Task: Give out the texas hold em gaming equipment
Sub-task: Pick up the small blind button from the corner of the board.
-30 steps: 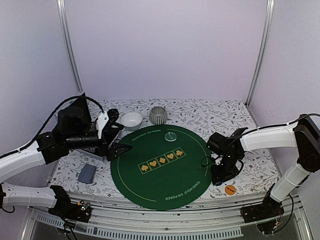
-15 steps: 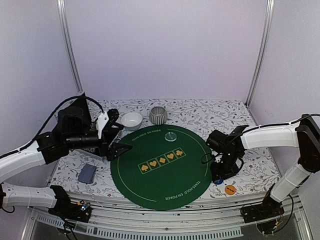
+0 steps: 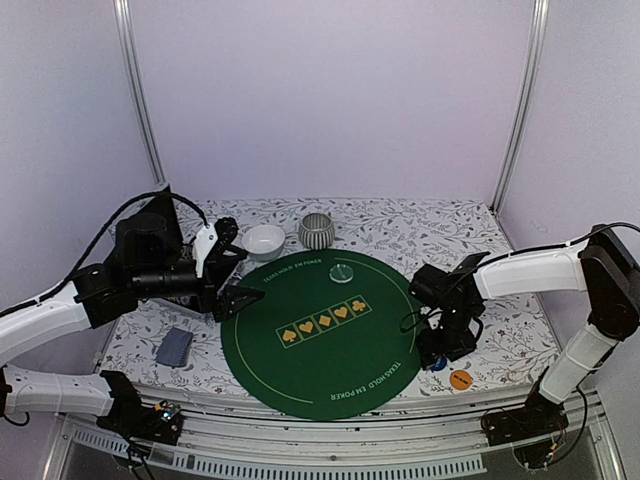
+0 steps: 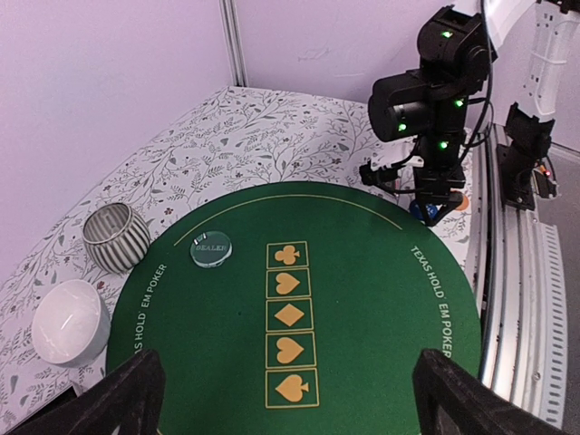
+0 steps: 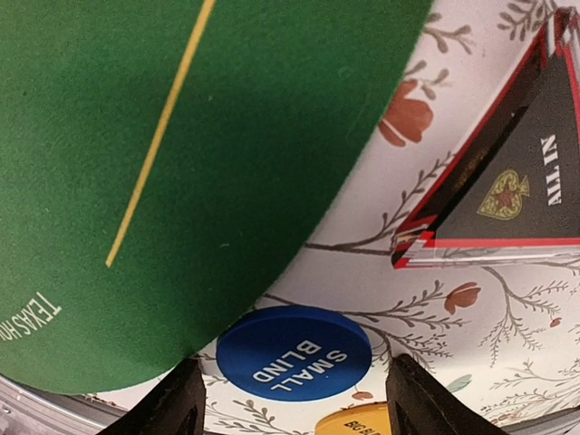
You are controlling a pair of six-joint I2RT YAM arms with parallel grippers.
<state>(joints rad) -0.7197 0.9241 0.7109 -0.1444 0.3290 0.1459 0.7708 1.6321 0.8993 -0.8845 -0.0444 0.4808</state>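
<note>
The right gripper (image 5: 294, 399) hangs with its jaws parted on either side of a round blue "SMALL BLIND" button disc (image 5: 294, 355). The disc lies flat on the floral tablecloth (image 5: 362, 263) at the edge of the round green felt mat (image 5: 181, 136), with a red-and-black triangle (image 5: 507, 204) and an orange disc (image 5: 358, 422) nearby. The left gripper (image 4: 290, 395) hovers spread wide over the mat's left rim.

Top and left-wrist views share the green mat (image 3: 322, 378); right wrist looks close.
</note>
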